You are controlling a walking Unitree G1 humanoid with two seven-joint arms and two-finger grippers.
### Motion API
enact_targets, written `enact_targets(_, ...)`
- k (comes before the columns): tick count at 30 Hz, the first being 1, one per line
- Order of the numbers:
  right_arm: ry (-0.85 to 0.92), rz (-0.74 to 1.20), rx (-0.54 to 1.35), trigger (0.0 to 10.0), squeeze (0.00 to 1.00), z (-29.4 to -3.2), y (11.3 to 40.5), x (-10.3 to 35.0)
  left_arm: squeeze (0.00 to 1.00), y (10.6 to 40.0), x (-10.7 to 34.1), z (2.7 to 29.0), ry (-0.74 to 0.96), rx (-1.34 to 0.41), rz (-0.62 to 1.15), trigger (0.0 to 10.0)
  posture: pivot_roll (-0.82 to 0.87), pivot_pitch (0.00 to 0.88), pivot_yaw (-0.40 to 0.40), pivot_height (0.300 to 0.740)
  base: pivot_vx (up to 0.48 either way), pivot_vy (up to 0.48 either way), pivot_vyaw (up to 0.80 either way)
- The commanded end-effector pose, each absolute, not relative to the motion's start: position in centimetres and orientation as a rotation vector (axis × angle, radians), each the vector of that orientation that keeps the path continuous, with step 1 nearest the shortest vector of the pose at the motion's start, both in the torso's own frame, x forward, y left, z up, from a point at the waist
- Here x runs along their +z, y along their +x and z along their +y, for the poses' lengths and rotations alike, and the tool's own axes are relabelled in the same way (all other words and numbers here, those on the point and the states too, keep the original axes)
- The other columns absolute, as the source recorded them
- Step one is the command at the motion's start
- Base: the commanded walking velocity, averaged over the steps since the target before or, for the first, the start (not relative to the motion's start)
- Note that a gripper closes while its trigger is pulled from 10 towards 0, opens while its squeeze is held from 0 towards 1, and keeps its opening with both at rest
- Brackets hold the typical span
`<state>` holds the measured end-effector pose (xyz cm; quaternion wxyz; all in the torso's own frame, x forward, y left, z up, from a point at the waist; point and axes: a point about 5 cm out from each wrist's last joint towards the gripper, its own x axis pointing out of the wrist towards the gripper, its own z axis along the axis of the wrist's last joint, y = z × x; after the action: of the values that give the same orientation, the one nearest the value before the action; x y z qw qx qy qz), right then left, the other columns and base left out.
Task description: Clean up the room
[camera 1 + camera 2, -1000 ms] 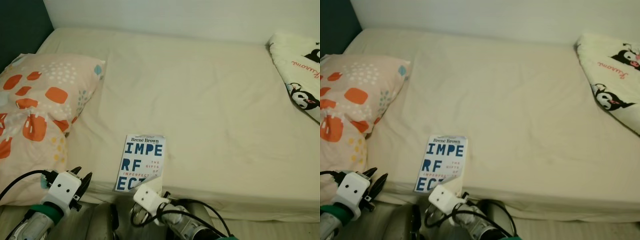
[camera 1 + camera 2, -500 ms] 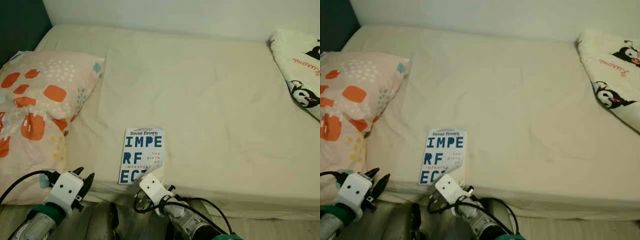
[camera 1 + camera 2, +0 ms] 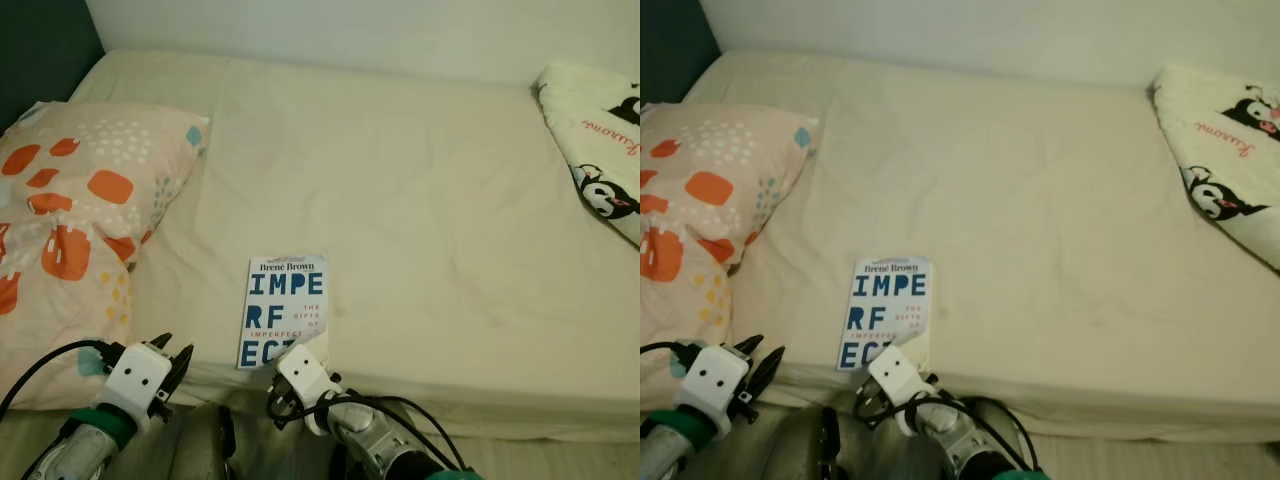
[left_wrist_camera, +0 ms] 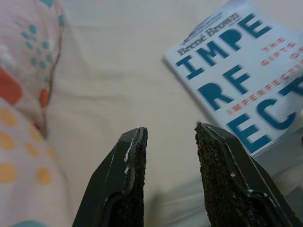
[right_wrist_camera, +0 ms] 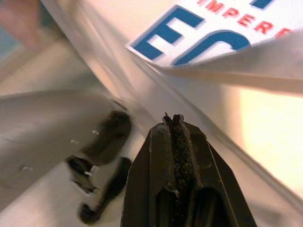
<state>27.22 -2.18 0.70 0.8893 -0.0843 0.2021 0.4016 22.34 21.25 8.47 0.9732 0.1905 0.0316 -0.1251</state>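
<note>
A white paperback book [image 3: 285, 310] with large blue letters lies flat on the cream bed [image 3: 420, 200], close to its front edge. The book's near right corner curls up a little. My right gripper [image 5: 173, 118] is low at that corner, below the bed's edge, its fingers shut together with nothing visible between them; its white wrist housing [image 3: 300, 368] covers the corner. My left gripper [image 3: 175, 346] is open at the bed's front edge, left of the book and beside the pillow. Its fingers [image 4: 132, 156] point toward the book [image 4: 241, 80].
A peach pillow [image 3: 70, 220] with orange patches fills the bed's left end, against a dark headboard [image 3: 40, 40]. A white cartoon-print blanket [image 3: 600, 140] is bunched at the far right. Black cables [image 3: 400, 410] loop off my right arm below the mattress.
The camera has tilted slightly. My right gripper has edged up toward the book's near right corner. The left gripper has hardly moved.
</note>
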Motion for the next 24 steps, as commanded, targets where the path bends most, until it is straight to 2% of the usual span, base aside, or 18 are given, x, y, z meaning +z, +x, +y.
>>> enact_targets(1,-0.07,0.438,0.843,4.9,0.0,-1.8,26.3,0.3,0.0,21.7,7.2,20.6,0.376,-0.281,0.104,10.0,0.12,0.107,-0.046,0.611,0.0,0.0,0.0)
enact_targets(2,-0.079,0.446,0.807,10.0,0.0,-3.4,26.6,0.0,0.0,21.7,6.9,20.1,0.368,-0.29,0.112,10.0,0.11,0.079,-0.044,0.611,0.0,0.0,0.0)
enact_targets(3,-0.079,0.446,0.807,10.0,0.0,-3.4,26.6,0.0,0.0,21.7,6.9,20.1,0.368,-0.29,0.112,10.0,0.11,0.079,-0.044,0.611,0.0,0.0,0.0)
enact_targets(4,-0.108,0.46,0.744,10.0,0.0,-6.5,26.8,-0.6,0.0,21.8,6.1,19.3,0.355,-0.31,0.133,10.0,0.1,0.045,-0.039,0.611,0.0,0.0,0.0)
enact_targets(7,-0.112,0.469,0.712,10.0,0.0,-7.8,26.8,-0.8,0.0,21.8,5.7,19.0,0.351,-0.319,0.145,10.0,0.1,0.045,-0.039,0.611,0.0,0.0,0.0)
enact_targets(8,-0.118,0.479,0.667,10.0,0.0,-9.3,26.8,-1.1,0.0,22.0,5.0,18.6,0.341,-0.319,0.172,10.0,0.07,0.0,-0.019,0.611,0.0,0.0,0.0)
enact_targets(10,-0.128,0.493,0.599,10.0,0.0,-11.5,26.8,-1.4,0.0,22.4,4.0,18.1,0.329,-0.312,0.212,10.0,0.06,0.0,-0.004,0.611,0.0,0.0,0.0)
enact_targets(11,-0.128,0.493,0.599,10.0,0.0,-11.5,26.8,-1.4,0.0,22.4,4.0,18.1,0.329,-0.312,0.212,10.0,0.06,0.0,-0.004,0.611,0.0,0.0,0.0)
enact_targets(13,-0.118,0.476,0.489,10.0,0.0,-13.3,26.9,-1.4,0.0,23.2,3.7,17.6,0.315,-0.297,0.215,10.0,0.04,0.0,0.016,0.611,0.0,0.0,0.0)
enact_targets(17,-0.101,0.457,0.439,10.0,0.0,-13.9,27.0,-1.2,0.0,23.6,3.8,17.4,0.307,-0.288,0.205,10.0,0.04,0.0,0.016,0.611,0.0,0.0,0.0)
enact_targets(19,-0.031,0.419,0.314,10.0,0.0,-14.8,27.3,-0.8,0.0,24.3,3.8,17.5,0.277,-0.211,0.204,10.0,0.03,0.0,0.024,0.611,0.0,0.0,0.0)
enact_targets(20,-0.031,0.419,0.314,10.0,0.0,-14.8,27.3,-0.8,0.0,24.3,3.8,17.5,0.277,-0.211,0.204,10.0,0.03,0.0,0.024,0.611,0.0,0.0,0.0)
enact_targets(23,0.053,0.354,0.101,10.0,0.0,-16.5,27.4,-0.4,0.0,25.1,4.1,17.4,0.262,-0.104,0.169,10.0,0.03,0.0,0.02,0.611,0.0,0.0,0.0)
enact_targets(24,0.053,0.354,0.101,10.0,0.0,-16.5,27.4,-0.4,0.0,25.1,4.1,17.4,0.262,-0.104,0.169,10.0,0.03,0.0,0.02,0.611,0.0,0.0,0.0)
